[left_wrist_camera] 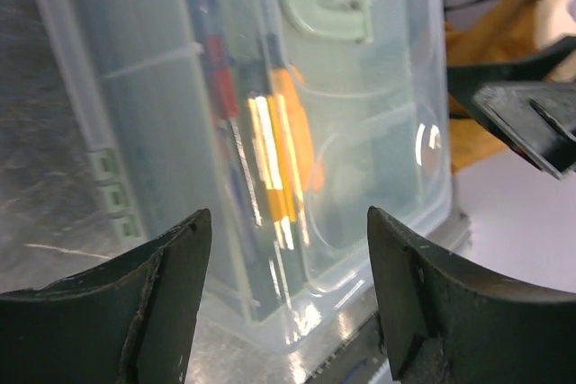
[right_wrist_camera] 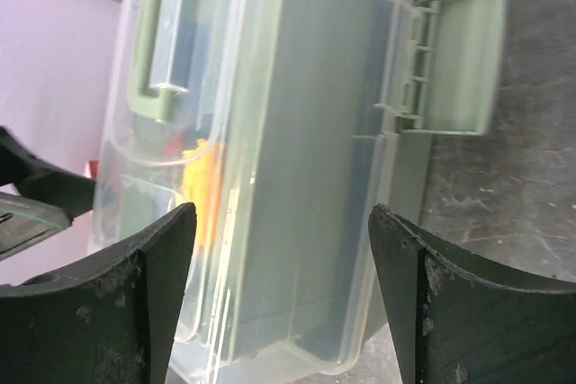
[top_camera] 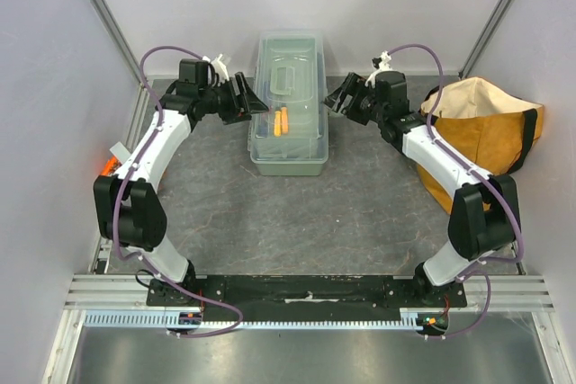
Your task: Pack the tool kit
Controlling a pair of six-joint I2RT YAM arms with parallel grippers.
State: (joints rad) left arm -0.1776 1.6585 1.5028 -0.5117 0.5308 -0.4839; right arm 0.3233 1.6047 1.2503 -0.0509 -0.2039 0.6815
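The pale green toolbox (top_camera: 289, 101) stands at the back centre of the table with its translucent lid down. Orange-handled tools (top_camera: 282, 120) show through the lid. My left gripper (top_camera: 255, 101) is open and empty at the box's left side. My right gripper (top_camera: 329, 98) is open and empty at its right side. In the left wrist view the lid (left_wrist_camera: 270, 114), its green handle (left_wrist_camera: 326, 6) and the orange tools (left_wrist_camera: 290, 146) fill the frame between my fingers (left_wrist_camera: 171, 267). In the right wrist view the box (right_wrist_camera: 306, 159) shows with a green latch (right_wrist_camera: 454, 60) flipped open, outward.
An orange-tan fabric bag (top_camera: 481, 137) with black straps stands at the right, behind my right arm. Grey walls and metal frame posts close in the back and sides. The table (top_camera: 288, 213) is dark grey. The bag also shows in the left wrist view (left_wrist_camera: 504, 69).
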